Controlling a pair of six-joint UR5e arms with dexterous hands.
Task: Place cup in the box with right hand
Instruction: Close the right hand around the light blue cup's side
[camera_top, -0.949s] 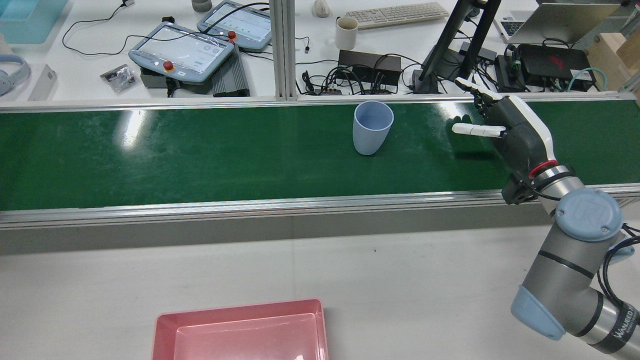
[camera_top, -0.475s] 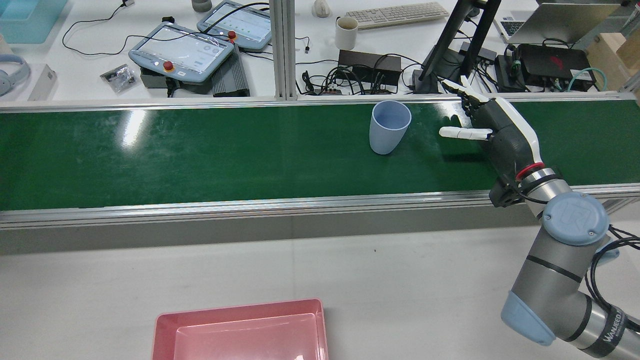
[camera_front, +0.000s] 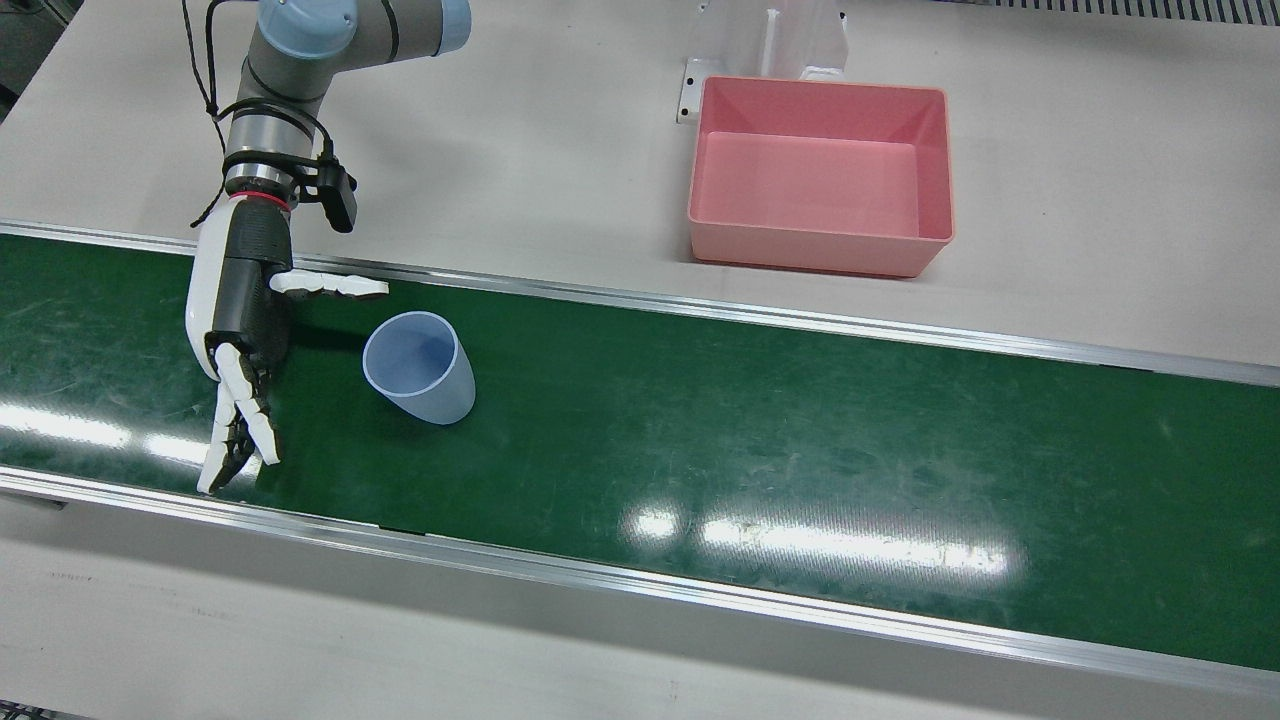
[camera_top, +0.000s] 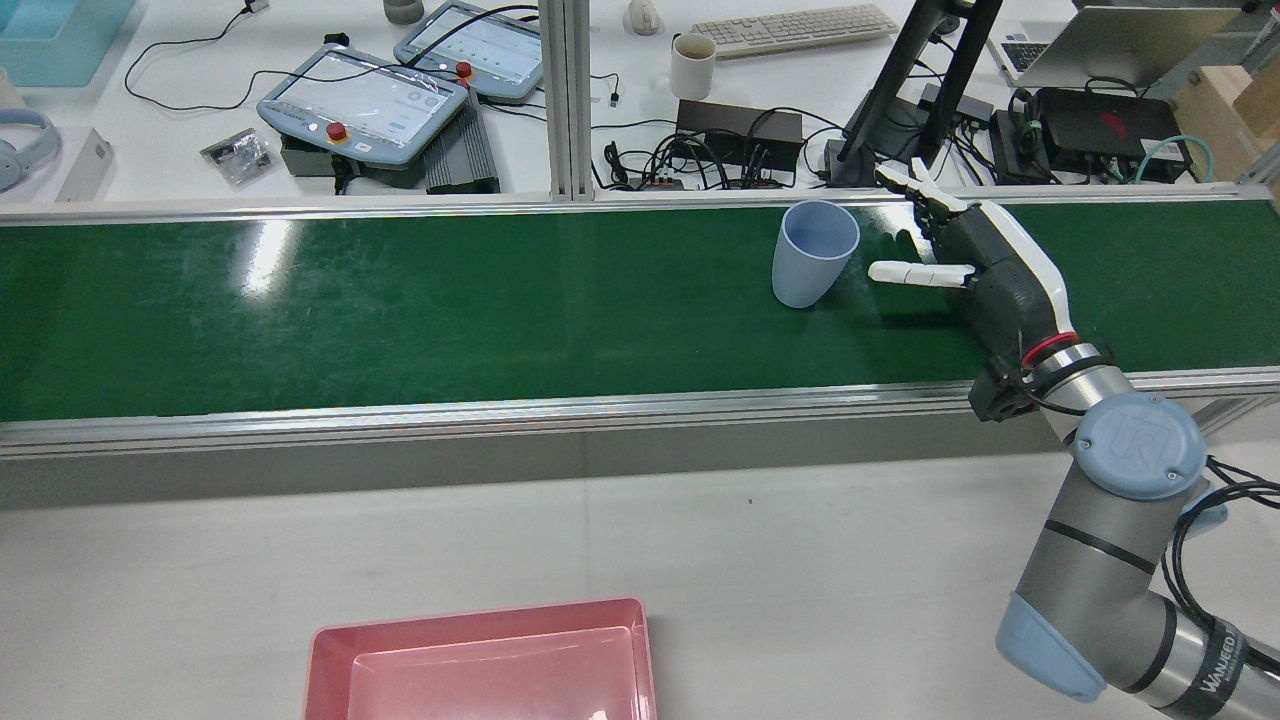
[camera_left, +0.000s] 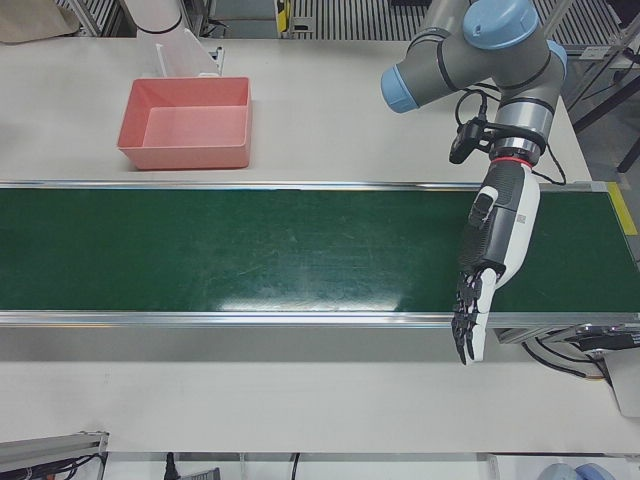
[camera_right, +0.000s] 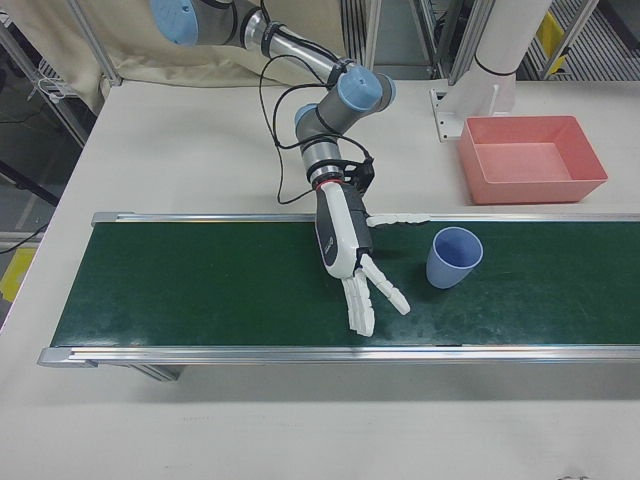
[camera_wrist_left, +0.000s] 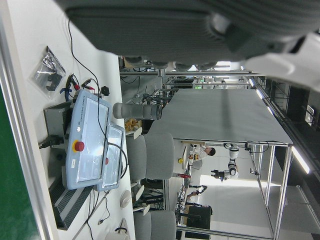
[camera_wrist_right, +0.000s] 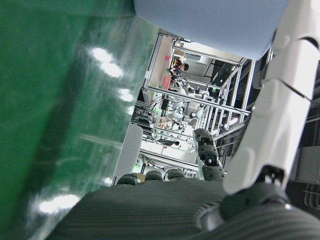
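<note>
Right hand (camera_front: 240, 330): stretched low over the green conveyor belt (camera_front: 800, 440), fingers spread and extended toward the belt's operator-side edge, thumb pointing at the cup, holding nothing.
Pale blue plastic cup (camera_front: 418, 366): upright on the belt, just beside the thumb, not touching.
Pink rectangular plastic box (camera_front: 820, 175): on the tabletop beyond the belt's robot-side edge.
Left hand (camera_left: 492, 255): fingers straight, empty, over the belt's other end.

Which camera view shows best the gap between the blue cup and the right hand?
The front view: looking down at a slant, it shows the blue cup apart from the open right hand. The rear and right-front views show the gap obliquely. The right hand view shows only the cup's edge, close. The left-front view misses the cup.
</note>
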